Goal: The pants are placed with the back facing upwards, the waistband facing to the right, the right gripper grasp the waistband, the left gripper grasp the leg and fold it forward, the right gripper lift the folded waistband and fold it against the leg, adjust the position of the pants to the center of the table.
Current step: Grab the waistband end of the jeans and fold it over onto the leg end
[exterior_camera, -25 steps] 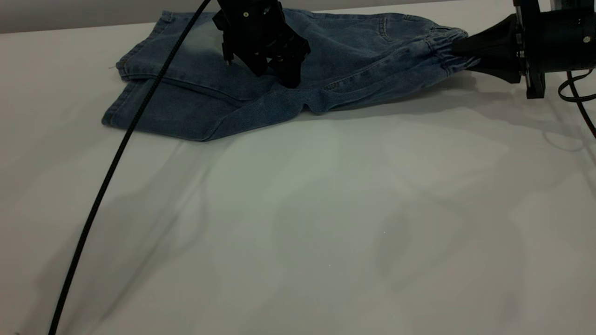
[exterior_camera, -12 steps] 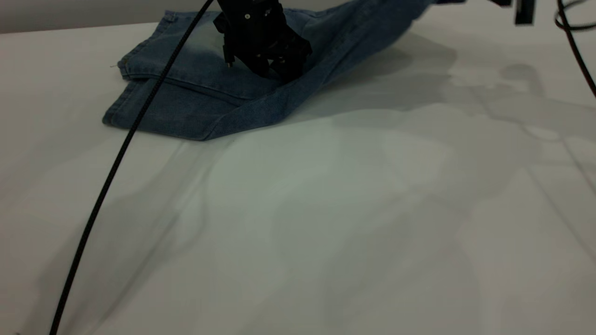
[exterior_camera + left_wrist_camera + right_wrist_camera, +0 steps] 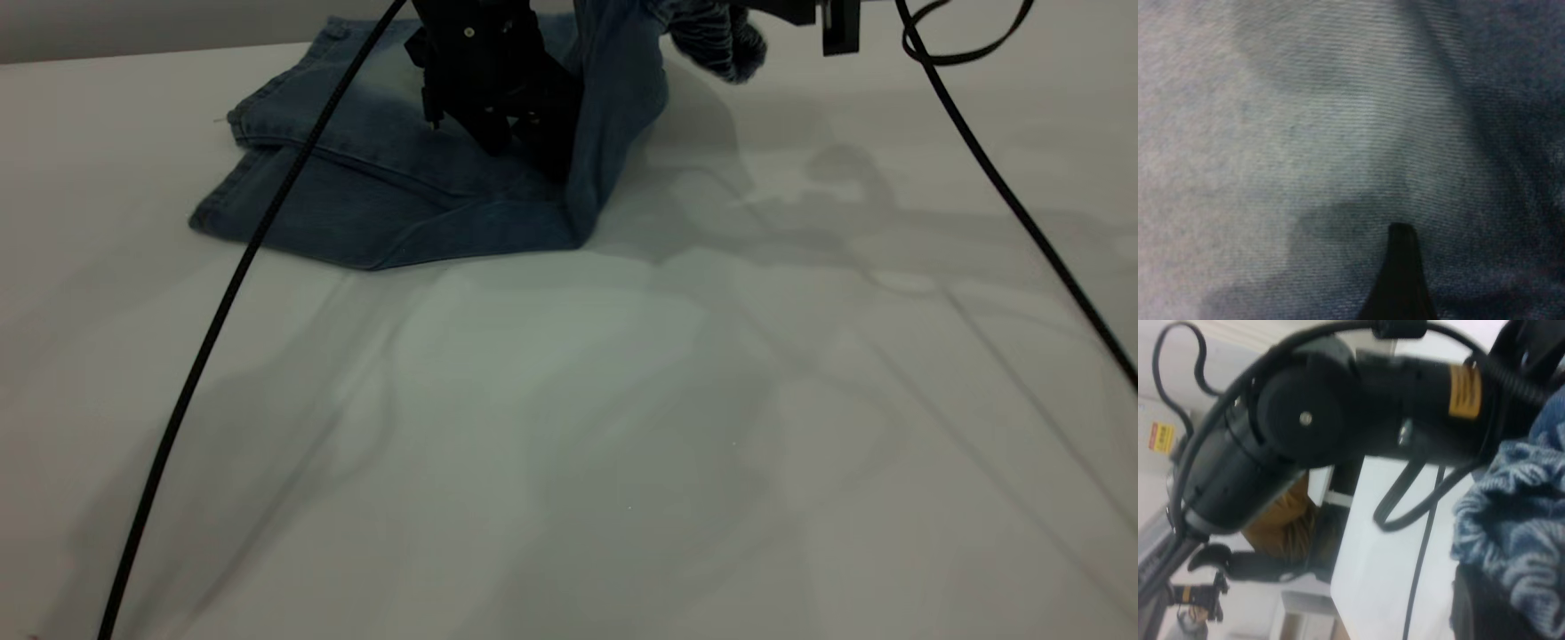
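The left gripper (image 3: 524, 133), fingers unreadable, pins the pants (image 3: 373, 196) at twelve o'clock so the right gripper's fingers pinching the waistband (image 3: 711, 36) can fold.

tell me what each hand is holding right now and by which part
The right hand holds the short blue denim pants by their gathered elastic waistband, lifted off the white table. The left hand presses on the pants; any grip is hidden.

A black braided cable (image 3: 222, 302) arcs over the left side of the table (image 3: 569, 444), and a second cable (image 3: 1005, 187) over its right. Beyond the far edge I see a grey wall (image 3: 133, 27). Off the table there is a yellow label (image 3: 1161, 437) and something ochre (image 3: 1281, 520).
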You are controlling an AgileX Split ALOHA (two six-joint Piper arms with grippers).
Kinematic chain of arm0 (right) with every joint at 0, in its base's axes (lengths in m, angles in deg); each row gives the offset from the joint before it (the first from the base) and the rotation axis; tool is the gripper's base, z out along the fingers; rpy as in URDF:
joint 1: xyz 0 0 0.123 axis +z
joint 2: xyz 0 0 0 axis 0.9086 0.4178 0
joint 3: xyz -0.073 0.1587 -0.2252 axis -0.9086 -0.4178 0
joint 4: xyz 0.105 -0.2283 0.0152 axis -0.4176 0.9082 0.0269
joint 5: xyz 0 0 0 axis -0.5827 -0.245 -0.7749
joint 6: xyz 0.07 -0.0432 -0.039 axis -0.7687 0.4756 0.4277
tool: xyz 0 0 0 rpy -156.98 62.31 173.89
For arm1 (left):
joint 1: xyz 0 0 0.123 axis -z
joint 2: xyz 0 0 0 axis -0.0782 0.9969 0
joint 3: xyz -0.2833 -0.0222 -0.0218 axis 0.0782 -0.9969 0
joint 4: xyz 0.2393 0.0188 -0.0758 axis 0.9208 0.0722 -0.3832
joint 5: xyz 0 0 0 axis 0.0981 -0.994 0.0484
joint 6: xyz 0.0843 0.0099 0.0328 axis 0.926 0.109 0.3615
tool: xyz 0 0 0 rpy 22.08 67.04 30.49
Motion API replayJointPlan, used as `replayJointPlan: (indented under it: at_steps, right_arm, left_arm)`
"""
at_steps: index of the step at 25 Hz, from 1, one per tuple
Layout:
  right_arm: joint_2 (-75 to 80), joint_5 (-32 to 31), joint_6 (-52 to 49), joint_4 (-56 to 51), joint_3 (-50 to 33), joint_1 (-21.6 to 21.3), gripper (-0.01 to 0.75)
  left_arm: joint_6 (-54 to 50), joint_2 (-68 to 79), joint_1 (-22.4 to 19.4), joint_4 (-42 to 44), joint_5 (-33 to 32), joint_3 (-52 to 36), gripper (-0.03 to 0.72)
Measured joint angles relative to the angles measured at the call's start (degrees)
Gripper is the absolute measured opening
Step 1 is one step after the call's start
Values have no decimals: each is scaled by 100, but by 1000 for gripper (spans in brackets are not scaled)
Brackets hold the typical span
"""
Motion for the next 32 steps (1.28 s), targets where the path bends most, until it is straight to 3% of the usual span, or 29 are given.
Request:
replayJointPlan:
  at_steps: [11,17,24,32]
  right_arm:
    - [0,14,-97,3,57,-54,88]
    - [0,14,-108,3,57,-54,88]
    - [0,20,-102,3,69,-54,88]
    - [-28,25,-108,10,106,-54,88]
  left_arm:
    - [-306,-333,-132,1277,-1575,1344,548]
    - [-452,-327,-623,1456,-1578,1458,548]
    - [-489,-93,-1248,901,-1561,1430,548]
    - [-606,408,-1481,834,-1543,1430,547]
